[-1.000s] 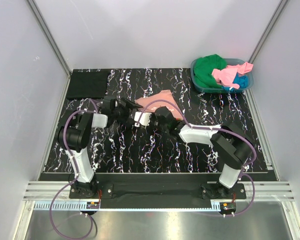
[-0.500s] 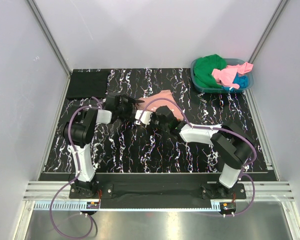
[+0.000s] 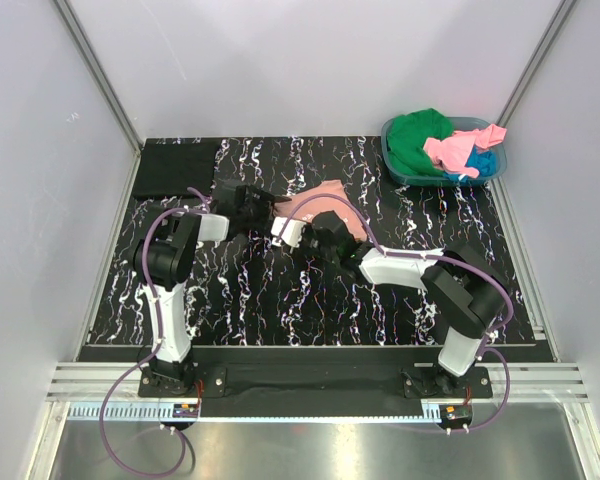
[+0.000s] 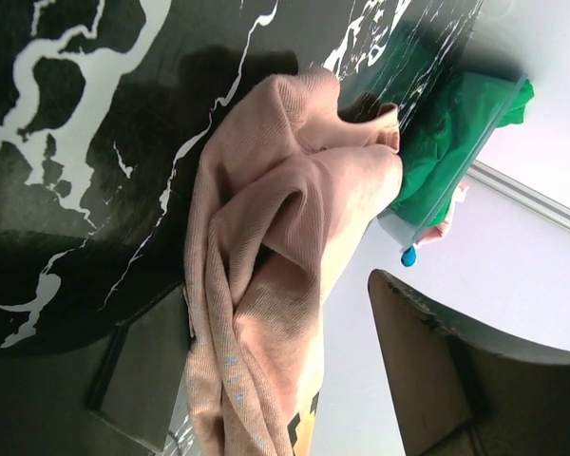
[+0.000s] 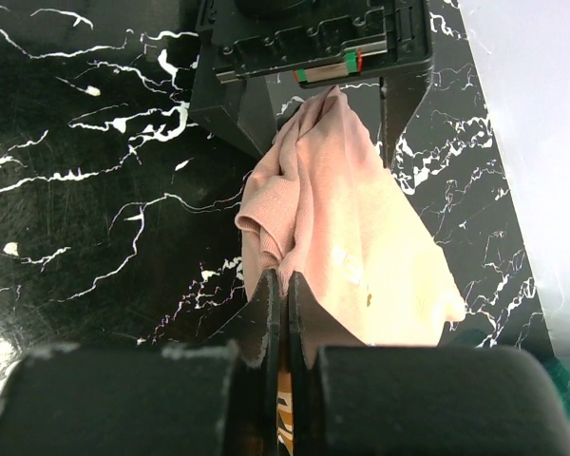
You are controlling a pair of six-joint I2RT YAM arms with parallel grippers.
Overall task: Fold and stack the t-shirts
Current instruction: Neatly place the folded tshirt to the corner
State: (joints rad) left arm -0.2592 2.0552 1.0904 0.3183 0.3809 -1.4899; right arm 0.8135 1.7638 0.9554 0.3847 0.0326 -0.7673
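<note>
My right claw (image 5: pixel 283 285) is clenched on the dusty salmon-pink cloth t-shirt (image 5: pixel 361 228). My left claw (image 5: pixel 325 106) straddles its bunched corner, unclenched. Risk: it pinches several layers together, spoiling the fold.

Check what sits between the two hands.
The salmon tee, bunched between the left hand and right hand; clearest in the right wrist view.

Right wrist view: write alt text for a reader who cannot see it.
The right gripper pinches the near edge of a bunched salmon-pink t-shirt lying on a black marbled table. Opposite, the open left gripper straddles the shirt's far end.
</note>
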